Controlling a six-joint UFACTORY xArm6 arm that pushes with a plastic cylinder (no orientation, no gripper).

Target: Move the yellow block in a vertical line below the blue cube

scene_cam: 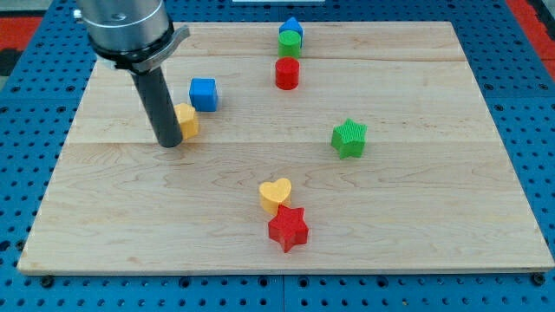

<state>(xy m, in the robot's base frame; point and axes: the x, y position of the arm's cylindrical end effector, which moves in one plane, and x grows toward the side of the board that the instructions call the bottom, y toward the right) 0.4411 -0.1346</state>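
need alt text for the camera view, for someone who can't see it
My tip rests on a wooden board, touching the left side of a yellow block that sits just below-left of a blue cube. Elsewhere: a blue block, green block and red cylinder clustered at the top, a green star right, and a yellow heart touching a red star near the bottom.

We see a pale wooden board (416,217) with visible grain and plank seams, matt and smooth. Under it lies a blue perforated panel (26,104) with a slight sheen. Our rod (159,104) is dark and matt below a grey metal collar (128,26), brushed and faintly shiny at the upper left of the frame. The blue cube (203,94), yellow heart (276,195), red star (289,229) and ribbed green star (349,138) look like matt plastic.
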